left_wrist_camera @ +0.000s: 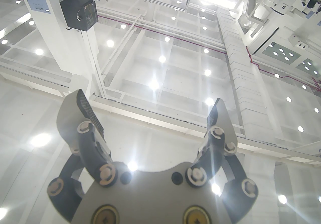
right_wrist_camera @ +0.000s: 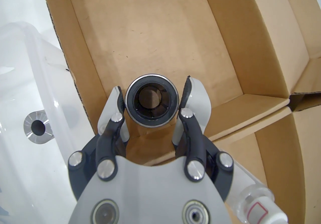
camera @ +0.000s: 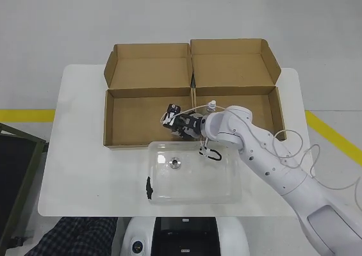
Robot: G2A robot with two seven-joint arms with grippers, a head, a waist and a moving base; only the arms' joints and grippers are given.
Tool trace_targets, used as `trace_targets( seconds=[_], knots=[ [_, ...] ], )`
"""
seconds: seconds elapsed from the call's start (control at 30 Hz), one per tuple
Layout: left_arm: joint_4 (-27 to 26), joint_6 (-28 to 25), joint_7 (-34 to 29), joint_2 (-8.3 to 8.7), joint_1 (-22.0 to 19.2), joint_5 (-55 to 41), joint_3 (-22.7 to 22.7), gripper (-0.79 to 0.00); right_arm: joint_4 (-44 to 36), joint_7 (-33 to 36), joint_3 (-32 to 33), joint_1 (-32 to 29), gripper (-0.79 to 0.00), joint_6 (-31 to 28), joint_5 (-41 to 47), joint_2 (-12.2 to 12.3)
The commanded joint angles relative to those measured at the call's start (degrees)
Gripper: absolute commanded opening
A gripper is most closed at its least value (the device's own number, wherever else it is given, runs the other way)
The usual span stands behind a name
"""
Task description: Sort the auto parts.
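Presently my right gripper (right_wrist_camera: 153, 95) is opening around a bearing (right_wrist_camera: 132, 105), with one ribbed black pad (right_wrist_camera: 121, 100) at each side of its steel rim. The bearing is a short round ring, bright metal outside with a matt black face. Through its open bore I see cardboard. It sits over the floor of the left box (right_wrist_camera: 150, 21), close to the corner where the near wall meets the side next to the right box (right_wrist_camera: 275, 139). Whether it hangs just clear of the floor or rests on it I cannot tell. Both boxes are plain brown corrugated card with smooth, faintly scuffed floors.

Just beside the left box's near wall stands the bin (right_wrist_camera: 32, 41), of clear plastic with rounded edges. In it lies a sleeve (right_wrist_camera: 37, 128), a shiny metal cylinder with a dark hole and fine radial lines on its face.

From above, the bearing is no more than a dark spot between my fingers. That view adds the layout: the boxes touch side by side on a white table (camera: 78, 160), their lids folded back. The bin lies nearer me, and a small black piece (camera: 148, 187) sits at its near left rim.

My left gripper (left_wrist_camera: 148, 98) points at the ceiling, its toothed fingers spread wide with nothing between them.
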Motion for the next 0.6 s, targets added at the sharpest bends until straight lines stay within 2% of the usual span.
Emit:
trace_targets(
  seconds=[0.0, 0.27, 0.57],
  knots=[
    [0.0, 0.0, 0.0, 0.00, 0.0, 0.0, 0.0, 0.000, -0.2, 0.0, 0.4, 0.0, -0.280, -0.2, 0.1, 0.0],
    [0.0, 0.0, 0.0, 0.00, 0.0, 0.0, 0.0, 0.000, -5.0, -0.7, 3.7, -1.6, -0.296, -1.6, -0.1, 0.8],
    [0.0, 0.0, 0.0, 0.00, 0.0, 0.0, 0.0, 0.000, -17.5, -0.6, 8.9, -7.6, -0.277, -5.2, -0.6, 2.9]
  ],
)
